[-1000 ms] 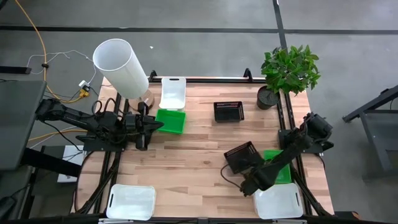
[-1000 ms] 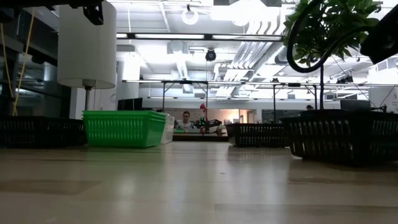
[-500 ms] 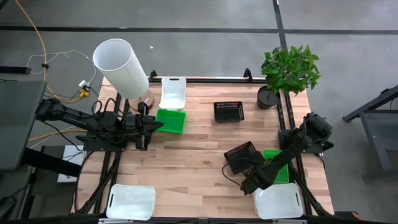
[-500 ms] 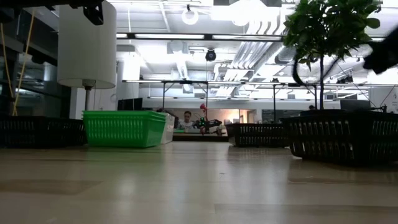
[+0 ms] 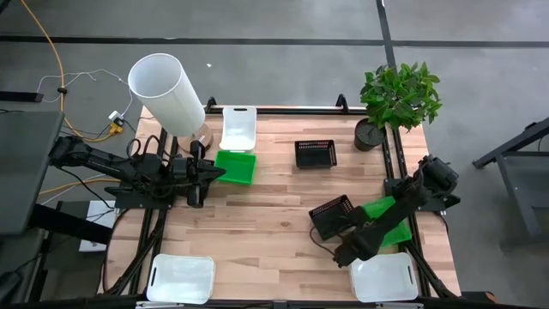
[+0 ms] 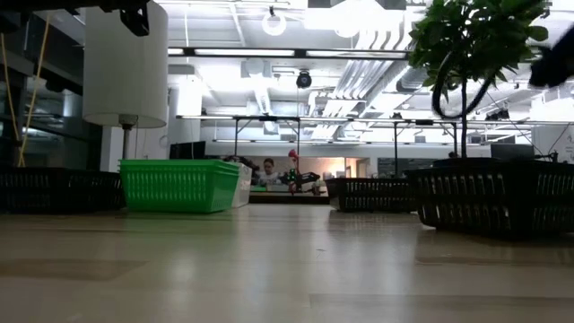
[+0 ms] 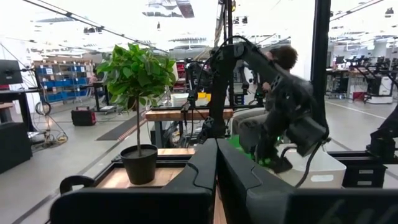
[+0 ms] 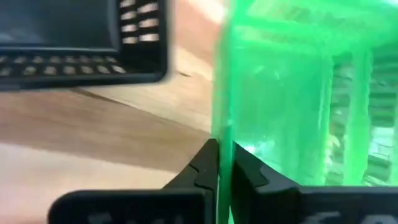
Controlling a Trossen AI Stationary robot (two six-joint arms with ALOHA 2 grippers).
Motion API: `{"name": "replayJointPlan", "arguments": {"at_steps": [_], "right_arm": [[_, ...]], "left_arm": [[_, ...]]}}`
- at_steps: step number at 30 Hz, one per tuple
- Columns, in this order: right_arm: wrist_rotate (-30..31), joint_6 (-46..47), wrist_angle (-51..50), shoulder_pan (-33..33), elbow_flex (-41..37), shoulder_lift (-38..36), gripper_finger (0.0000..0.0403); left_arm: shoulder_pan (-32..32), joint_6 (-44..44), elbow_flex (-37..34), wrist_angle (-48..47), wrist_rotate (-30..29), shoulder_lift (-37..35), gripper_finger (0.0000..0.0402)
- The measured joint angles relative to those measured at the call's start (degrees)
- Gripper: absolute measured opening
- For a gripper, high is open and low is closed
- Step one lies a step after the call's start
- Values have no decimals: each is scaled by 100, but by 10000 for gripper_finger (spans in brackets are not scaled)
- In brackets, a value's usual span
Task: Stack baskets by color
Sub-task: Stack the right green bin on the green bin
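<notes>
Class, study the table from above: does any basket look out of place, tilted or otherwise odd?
Yes. The green basket at the table's right edge sits askew, tilted up, its wall pinched in the right end effector beside a black basket that is also skewed. The other green basket, by the shut left end effector, lies square.

1. We see our right gripper (image 8: 219, 163) with its two dark fingers (image 8: 200, 167) pinched on the thin wall of a bright green basket (image 8: 292, 99).
2. The green basket fills much of the view, its slotted side blurred.
3. A black mesh basket (image 8: 81, 43) sits beside it on the wooden table (image 8: 93, 130).
</notes>
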Motion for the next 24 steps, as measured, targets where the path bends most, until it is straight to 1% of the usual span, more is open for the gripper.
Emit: {"name": "replayJointPlan", "arguments": {"at_steps": [2, 4, 6, 8, 11, 13, 14, 16, 18, 21, 23, 24], "right_arm": [[142, -2, -532, 8, 379, 0, 4], [431, -144, -631, 10, 784, -18, 2], [1040, -646, -561, 7, 1133, -85, 2], [1822, -1225, -545, -22, 1577, -90, 1], [3010, -2483, -435, -132, 2072, -83, 1], [3897, -3478, -136, -259, 2290, -87, 1], [4254, -4033, 87, -351, 2348, -87, 1], [4707, -5348, 780, -625, 2369, -87, 0], [4869, -6851, 1746, -974, 2261, -87, 0], [4690, -9204, 3463, -1567, 1927, -37, 0], [4422, -10283, 4534, -1969, 1656, -10, 0], [4256, -10600, 5022, -2193, 1562, 9, 0]], "left_arm": [[1, -5, 0, 1, 2, -2, 0], [-1, -8, -2, 1, 19, -1, 0], [0, 1, -2, 1, 19, -2, 0], [-2, 6, -2, 3, 19, 0, 0], [-2, 8, -2, 27, 19, -1, 0], [-2, 5, -2, 37, 14, 0, 0], [-1, -1, -2, 40, 14, -1, 0], [-2, -8, -2, 40, 12, 0, 0], [-1, -8, -2, 44, 12, 0, 0], [-2, -8, -2, 49, 1, 0, 0], [-1, -7, -2, 55, -1, -2, 0], [1, -8, -2, 58, -1, -2, 0]]}}
